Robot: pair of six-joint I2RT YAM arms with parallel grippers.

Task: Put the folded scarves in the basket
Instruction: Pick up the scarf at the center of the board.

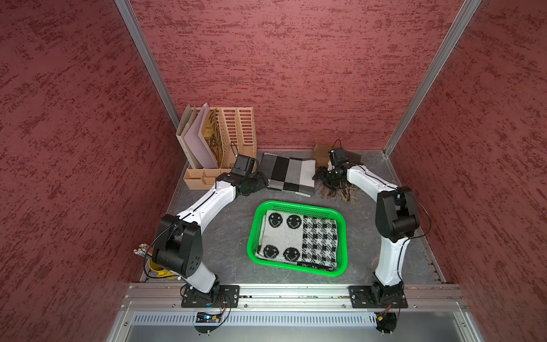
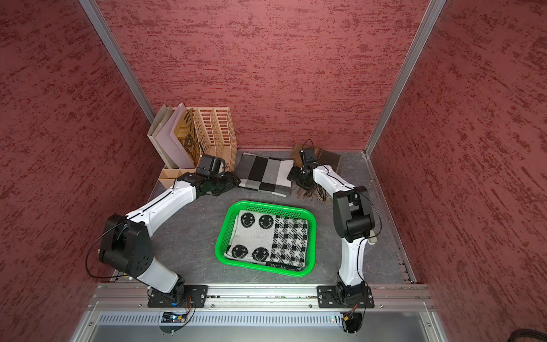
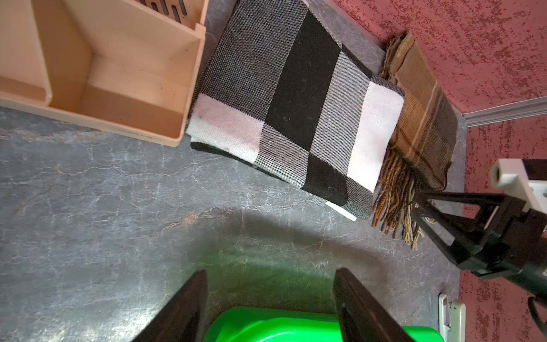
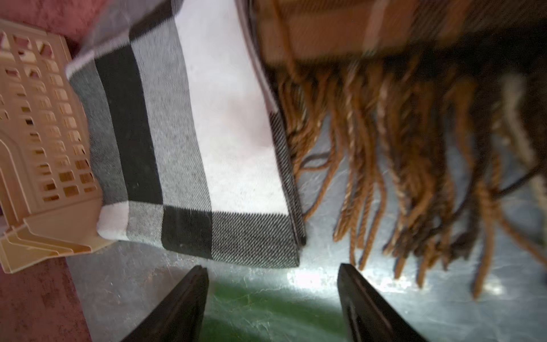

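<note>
Step in hand, as you may judge it: approach for a two-arm pick. One smiley scarf (image 1: 296, 239), folded, already lies flat inside the basket (image 1: 299, 208) and covers most of its floor. The checked scarf (image 1: 291, 174) lies folded on the table (image 1: 222, 237) beyond the basket's far rim, apart from it, with a strip of bare table between. The left gripper (image 1: 262, 182) hangs off the basket's far-left corner at one end of the checked scarf. The left wrist view shows its jaws spread wide with nothing between them. The right gripper (image 1: 321, 177) hangs off the basket's far-right corner at the other end. Its jaws are likewise wide and empty, with the tips just short of the cloth in the right wrist view. The next move likely calls for sliding a finger under each end of the fold, closing both together, lifting level and carrying it back over the far rim. Note the edges. The file organiser (image 1: 233, 133), further out past the basket's far-left corner, sits just beside the checked scarf, so you have little room on that end. A brown scarf (image 3: 423, 118) butts against the other end, and its fringe trails toward the basket where the right jaws could snag it. The room above the basket is open, and a second scarf would rest on the first.
</note>
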